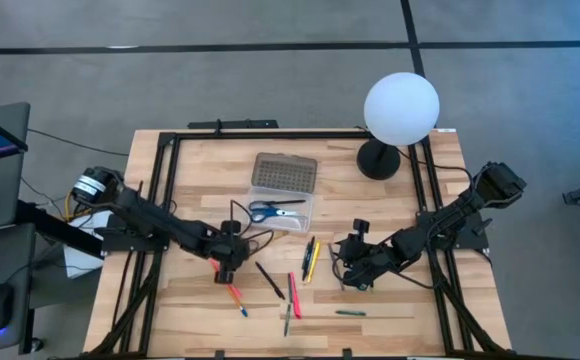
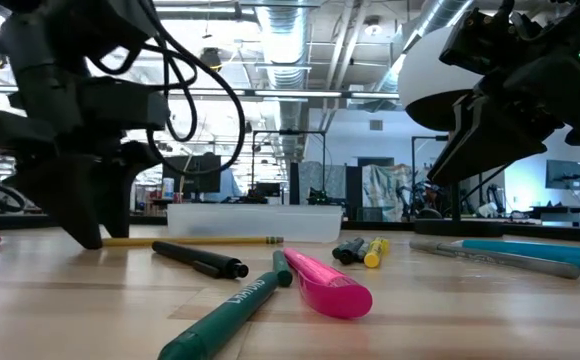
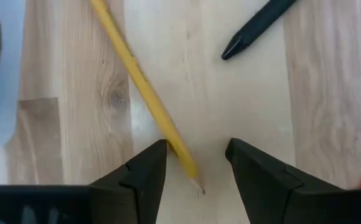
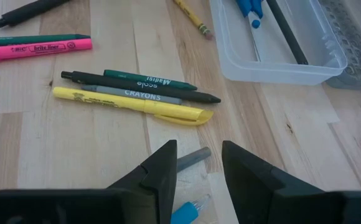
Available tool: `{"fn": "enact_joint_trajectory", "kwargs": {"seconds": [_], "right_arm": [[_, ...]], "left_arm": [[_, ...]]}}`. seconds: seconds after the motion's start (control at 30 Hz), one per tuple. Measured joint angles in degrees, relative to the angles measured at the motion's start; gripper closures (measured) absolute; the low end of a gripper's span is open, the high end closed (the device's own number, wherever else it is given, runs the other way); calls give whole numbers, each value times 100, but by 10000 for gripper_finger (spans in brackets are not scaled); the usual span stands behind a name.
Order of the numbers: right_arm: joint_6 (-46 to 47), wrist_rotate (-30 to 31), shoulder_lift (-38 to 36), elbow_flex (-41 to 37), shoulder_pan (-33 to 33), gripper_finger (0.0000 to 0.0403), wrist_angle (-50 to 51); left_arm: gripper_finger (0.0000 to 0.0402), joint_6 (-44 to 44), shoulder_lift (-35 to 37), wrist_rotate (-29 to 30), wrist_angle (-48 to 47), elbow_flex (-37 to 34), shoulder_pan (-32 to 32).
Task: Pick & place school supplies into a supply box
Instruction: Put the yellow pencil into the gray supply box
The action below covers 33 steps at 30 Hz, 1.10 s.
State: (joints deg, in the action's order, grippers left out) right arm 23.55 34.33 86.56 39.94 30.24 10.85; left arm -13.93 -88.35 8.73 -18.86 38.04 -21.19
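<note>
Supply box [image 1: 288,212], the small clear plastic case with a grey dotted lid [image 1: 283,172] folded open at its 12 o'clock side, sits near the middle of the light wooden desk [image 1: 400,300]. Blue-handled scissors [image 1: 273,210] already lie inside it.

Biggest thing around is the white globe lamp on a black base [image 1: 400,108], up at 2 o'clock from the box.

Left end effector [image 1: 226,270] hangs low over the desk at about 7 o'clock from the box. Its fingers are spread apart with nothing between them, and the left wrist view has the sharpened tip of a long yellow pencil [image 3: 144,87] lying on the wood just inside that gap, with a black pen [image 3: 258,26] further out.

Right end effector [image 1: 355,278] is at roughly 4 o'clock from the box, also released, hovering over a grey marker [image 4: 192,158] and a blue pen [image 4: 187,210].

Loose stuff between the arms: a pink highlighter [image 1: 294,293], a dark green marker [image 2: 232,312], and a yellow highlighter [image 4: 131,104] bunched with a black pen and a green one, all at 6 o'clock from the box. A long orange pen with a blue end sits just below the left end effector.
</note>
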Motion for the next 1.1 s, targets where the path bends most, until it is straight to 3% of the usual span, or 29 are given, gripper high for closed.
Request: {"fn": "enact_joint_trajectory", "kwargs": {"seconds": [0.37,0.77,1.1], "right_arm": [[0,0,0,0,0,282,-20],[0,0,2,0,0,282,-24],[0,0,2,0,0,282,-67]], "left_arm": [[257,-20,-16,485,-2,188,125],[318,-166,-40,73,-427,204,170],[392,128,-363,-206,-650,269,153]]}}
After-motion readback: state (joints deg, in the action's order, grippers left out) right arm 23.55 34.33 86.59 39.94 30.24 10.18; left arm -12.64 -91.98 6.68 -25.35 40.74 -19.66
